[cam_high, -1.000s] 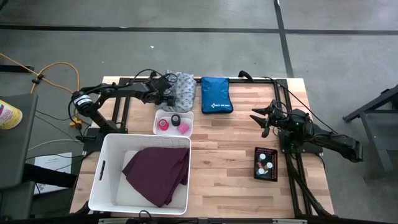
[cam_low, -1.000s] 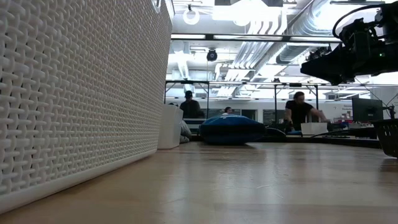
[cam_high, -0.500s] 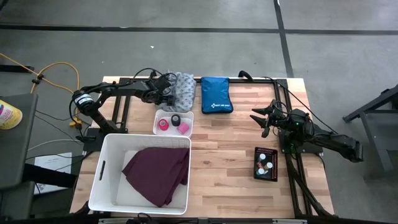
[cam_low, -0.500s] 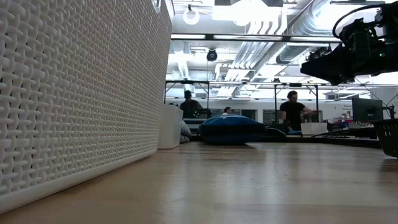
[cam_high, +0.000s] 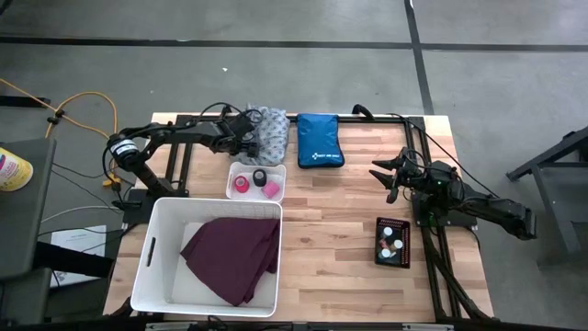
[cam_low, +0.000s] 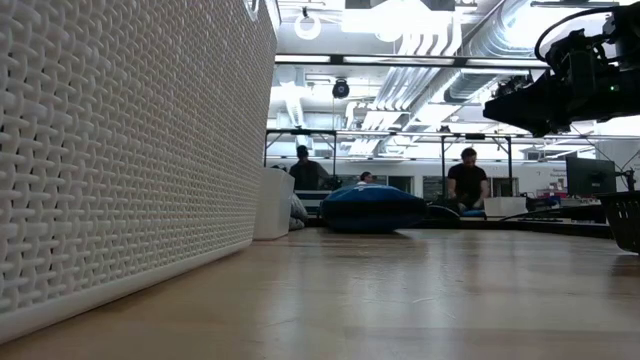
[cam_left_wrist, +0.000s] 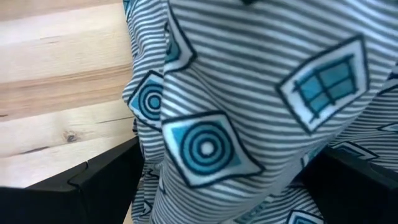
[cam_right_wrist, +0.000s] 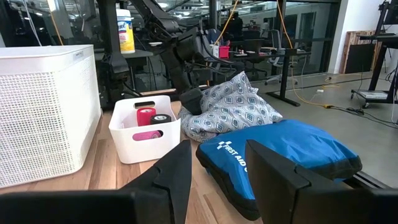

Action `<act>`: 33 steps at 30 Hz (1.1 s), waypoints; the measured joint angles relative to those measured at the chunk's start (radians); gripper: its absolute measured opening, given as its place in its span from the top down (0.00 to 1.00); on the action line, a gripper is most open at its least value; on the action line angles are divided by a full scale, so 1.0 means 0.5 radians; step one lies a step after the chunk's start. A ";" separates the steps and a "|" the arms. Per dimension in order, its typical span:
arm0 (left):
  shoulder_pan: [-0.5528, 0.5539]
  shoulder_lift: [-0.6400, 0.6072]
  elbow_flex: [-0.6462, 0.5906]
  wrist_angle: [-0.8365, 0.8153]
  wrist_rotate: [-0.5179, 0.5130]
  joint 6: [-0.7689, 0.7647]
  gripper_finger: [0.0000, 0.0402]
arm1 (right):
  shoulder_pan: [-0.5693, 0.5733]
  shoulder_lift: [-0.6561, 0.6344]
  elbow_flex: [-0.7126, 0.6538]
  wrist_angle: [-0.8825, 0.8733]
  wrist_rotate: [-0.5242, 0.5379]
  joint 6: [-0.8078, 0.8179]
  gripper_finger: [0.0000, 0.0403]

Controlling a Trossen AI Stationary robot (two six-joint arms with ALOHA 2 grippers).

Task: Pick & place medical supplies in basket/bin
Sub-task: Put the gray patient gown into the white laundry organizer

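Observation:
The grey-white patterned cloth (cam_high: 270, 134) lies bunched at the table's far edge. My left gripper (cam_high: 245, 131) is open at the cloth's left side, low over the table. In the left wrist view a fold of the cloth (cam_left_wrist: 249, 106) fills the gap between its fingers. The purple cloth (cam_high: 234, 253) lies in the large white basket (cam_high: 152, 248). Pink and black tape rolls (cam_high: 256, 180) sit in a small white bin (cam_right_wrist: 144, 134). White-capped vials (cam_high: 392, 241) stand in a black tray. My right gripper (cam_right_wrist: 217, 180) hangs open above the table's right side (cam_high: 390, 176). My left gripper reaches down from the table's left at a fold on the patterned cloth's left side (cam_left_wrist: 186, 143). One finger (cam_left_wrist: 93, 186) stands on each side of the fold. I cannot tell whether they touch it. The cloth rests on the table.
A blue zip pouch (cam_high: 320, 141) lies right of the patterned cloth at the far edge. The basket's wall (cam_low: 120, 150) fills the low view's left. Bare wood (cam_high: 331, 230) spreads between basket and vial tray. People sit in the room beyond the table.
My left gripper has barely moved. The cloth itself has kept its place.

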State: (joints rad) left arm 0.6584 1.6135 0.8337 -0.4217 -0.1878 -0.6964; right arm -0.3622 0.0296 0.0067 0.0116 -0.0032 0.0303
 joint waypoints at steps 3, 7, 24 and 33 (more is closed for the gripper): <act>-0.002 0.028 0.000 -0.001 -0.001 -0.018 0.02 | 0.001 0.000 0.000 0.000 0.000 0.000 0.66; -0.001 0.086 0.000 -0.002 0.016 -0.041 0.02 | 0.001 0.001 0.000 0.000 0.000 0.000 0.66; 0.000 0.104 -0.006 -0.006 0.043 -0.073 0.02 | 0.001 0.000 -0.001 0.000 0.000 0.000 0.66; -0.001 0.104 -0.008 -0.011 0.083 -0.116 0.16 | 0.000 0.000 -0.001 0.000 0.000 0.000 0.66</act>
State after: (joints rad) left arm 0.6579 1.6656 0.8299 -0.4274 -0.1464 -0.7543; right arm -0.3621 0.0296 0.0064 0.0116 -0.0032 0.0303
